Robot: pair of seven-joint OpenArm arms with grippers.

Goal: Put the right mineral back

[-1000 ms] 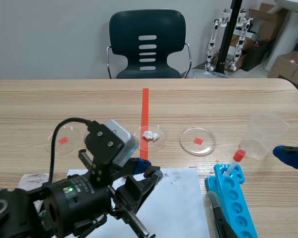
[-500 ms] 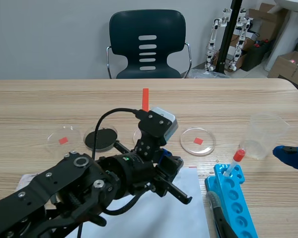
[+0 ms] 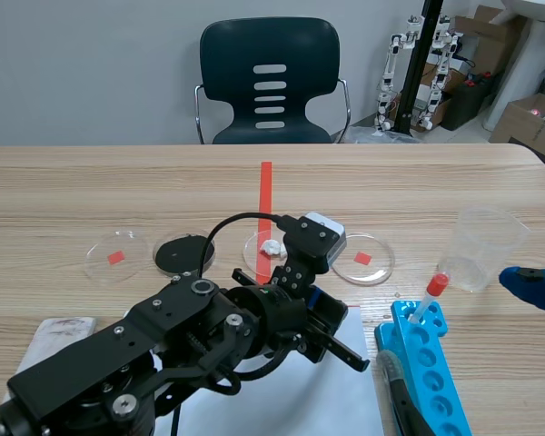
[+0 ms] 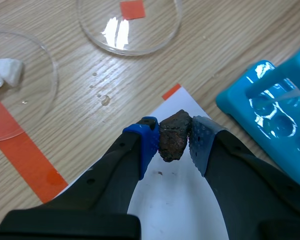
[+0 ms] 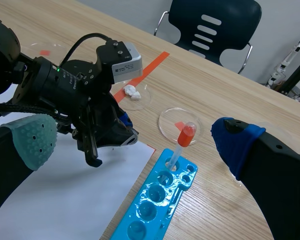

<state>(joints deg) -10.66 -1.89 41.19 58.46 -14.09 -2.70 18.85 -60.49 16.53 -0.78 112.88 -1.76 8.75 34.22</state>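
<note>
The left tool [image 4: 174,138] pinches the dark mineral [image 4: 173,136] above the paper's [image 4: 180,200] corner. The empty dish [image 4: 157,32] lies near, ahead of the mineral; the white-chip dish [image 4: 35,95] sits off to one side.

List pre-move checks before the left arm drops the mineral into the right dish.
1. Grip: mineral clamped in left hand: ok.
2. Target: right dish holds only its red mark: ok.
3. Position: mineral over the dish: not ok, it is over the paper corner.
4. Other arm: right hand open, apart from the dish: ok.
5. Path: blue rack off to the side: ok.
</note>
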